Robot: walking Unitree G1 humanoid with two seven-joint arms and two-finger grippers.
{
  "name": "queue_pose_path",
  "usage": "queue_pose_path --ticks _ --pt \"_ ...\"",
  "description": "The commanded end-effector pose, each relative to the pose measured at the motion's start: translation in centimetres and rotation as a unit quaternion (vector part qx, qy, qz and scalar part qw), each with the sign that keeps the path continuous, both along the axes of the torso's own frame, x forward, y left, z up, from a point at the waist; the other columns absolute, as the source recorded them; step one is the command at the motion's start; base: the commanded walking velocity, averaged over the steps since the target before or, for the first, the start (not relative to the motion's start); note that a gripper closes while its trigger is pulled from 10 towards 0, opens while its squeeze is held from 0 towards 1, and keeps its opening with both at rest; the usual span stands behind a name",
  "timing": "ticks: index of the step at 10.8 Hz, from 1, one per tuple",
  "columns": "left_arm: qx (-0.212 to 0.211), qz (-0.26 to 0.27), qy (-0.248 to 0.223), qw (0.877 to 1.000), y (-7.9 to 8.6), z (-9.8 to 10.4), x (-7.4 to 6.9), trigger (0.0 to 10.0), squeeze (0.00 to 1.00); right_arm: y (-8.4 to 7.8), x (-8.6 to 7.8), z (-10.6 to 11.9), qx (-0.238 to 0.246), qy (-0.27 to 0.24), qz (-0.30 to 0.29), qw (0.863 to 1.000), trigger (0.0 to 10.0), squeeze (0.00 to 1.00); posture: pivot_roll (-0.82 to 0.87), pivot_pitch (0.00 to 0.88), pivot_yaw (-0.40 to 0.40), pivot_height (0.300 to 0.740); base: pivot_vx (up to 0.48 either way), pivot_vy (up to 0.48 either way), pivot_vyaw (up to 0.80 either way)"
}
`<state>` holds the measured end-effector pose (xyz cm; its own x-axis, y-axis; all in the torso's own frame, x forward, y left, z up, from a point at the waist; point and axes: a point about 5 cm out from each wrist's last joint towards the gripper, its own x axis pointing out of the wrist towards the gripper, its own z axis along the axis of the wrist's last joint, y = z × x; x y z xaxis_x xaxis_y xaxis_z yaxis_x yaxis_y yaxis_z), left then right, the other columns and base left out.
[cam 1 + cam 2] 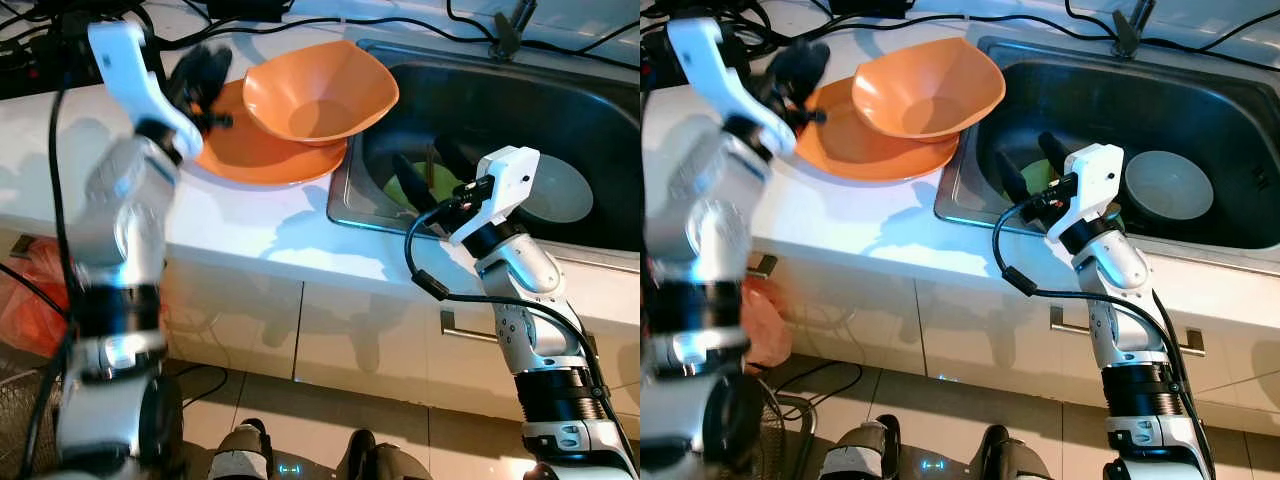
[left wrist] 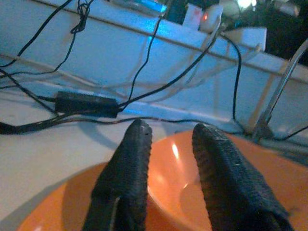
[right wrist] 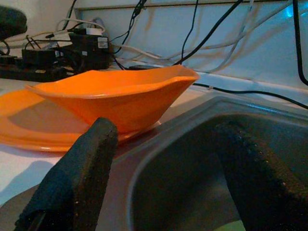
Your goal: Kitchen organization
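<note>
Orange bowl stacked on orange plate at the white counter's edge beside the sink, left gripper released, hovering over the plate's 9 o'clock rim, right gripper spread wide above the sink's near-left corner, open basin at 3 o'clock.

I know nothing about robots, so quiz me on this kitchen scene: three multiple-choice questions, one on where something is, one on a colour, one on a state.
1. Where does the orange bowl sit?
A. In the sink
B. On the orange plate
C. On the floor

2. What colour is the round dish in the sink?
A. White
B. Red
C. Black

3. How are the right gripper fingers?
A. Shut on a cup
B. Open
C. Shut on the bowl

Answers: 1 B, the bowl rests on the plate on the counter. 2 A, it looks white. 3 B, the fingers stand apart over the sink edge.
</note>
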<state>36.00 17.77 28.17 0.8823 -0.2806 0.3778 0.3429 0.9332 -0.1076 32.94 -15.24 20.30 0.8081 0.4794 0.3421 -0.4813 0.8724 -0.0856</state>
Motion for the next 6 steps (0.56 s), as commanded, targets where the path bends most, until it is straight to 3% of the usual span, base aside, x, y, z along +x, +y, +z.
queue_pose_path --ticks 1,3,6 --pt "0.013 0.005 -0.015 1.0 -0.4 0.3 -0.3 10.0 1.0 -0.3 0.1 0.4 0.006 -0.005 -0.007 1.0 10.0 0.0 0.21 0.19 -0.066 0.74 0.0 0.0 0.0" --pt "0.048 0.027 -0.014 0.998 -0.9 -1.2 -0.7 10.0 1.0 -0.2 0.2 0.6 0.011 -0.005 -0.012 1.0 10.0 0.0 0.21 0.193 -0.068 0.74 0.0 0.0 0.0" --pt "0.083 0.06 -0.054 0.993 -1.2 -1.2 -1.4 10.0 1.0 -0.4 0.4 0.7 0.025 0.002 -0.019 0.999 10.0 0.0 0.21 0.196 -0.068 0.74 0.0 0.0 0.0"
